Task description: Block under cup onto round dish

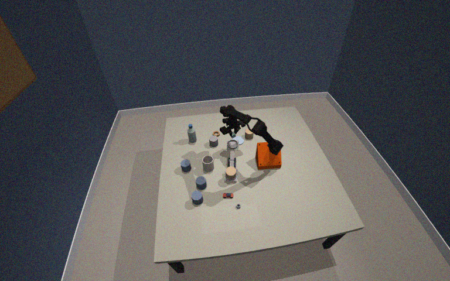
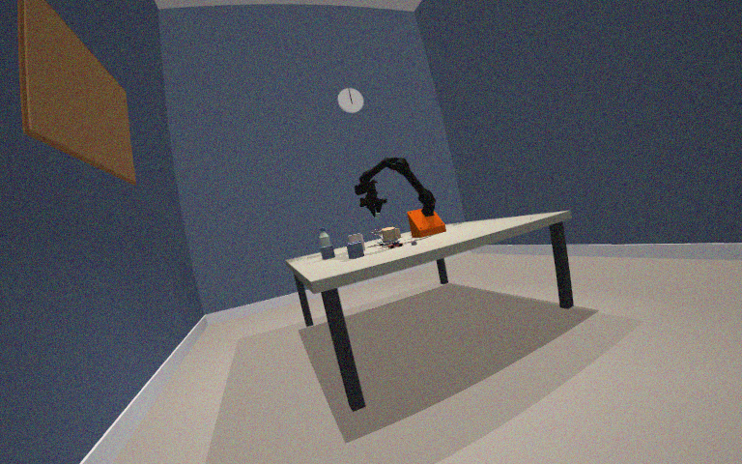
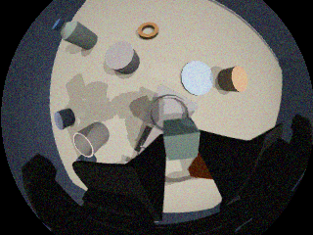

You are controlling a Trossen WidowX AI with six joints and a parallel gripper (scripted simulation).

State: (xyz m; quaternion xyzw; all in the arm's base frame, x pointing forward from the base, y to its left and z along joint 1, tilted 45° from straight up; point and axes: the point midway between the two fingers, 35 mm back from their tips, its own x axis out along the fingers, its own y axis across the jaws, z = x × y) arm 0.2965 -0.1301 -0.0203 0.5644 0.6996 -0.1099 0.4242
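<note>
The fingers of the gripper (image 1: 233, 133) (image 2: 376, 214) (image 3: 181, 144) are pinching the block (image 1: 233, 134) (image 3: 181, 143), which is held above the balance (image 1: 232, 155). Relative to the balance, the dish (image 1: 238, 139) (image 3: 197, 77) lies near its ringed end, and one cup (image 1: 231, 172) stands on its opposite end.

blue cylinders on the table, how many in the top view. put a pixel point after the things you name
3: one (image 1: 186, 165) left of the open grey cup (image 1: 208, 164) (image 3: 92, 139), two (image 1: 201, 182) (image 1: 197, 197) nearer the table's front edge. More could be hidden behind the arm.

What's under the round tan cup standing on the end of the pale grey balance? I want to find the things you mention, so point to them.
Under the tan cup (image 1: 231, 172) (image 2: 388, 235), a pale plate (image 1: 235, 180) shows at the edge; anything inside is covered and can't be seen.
</note>
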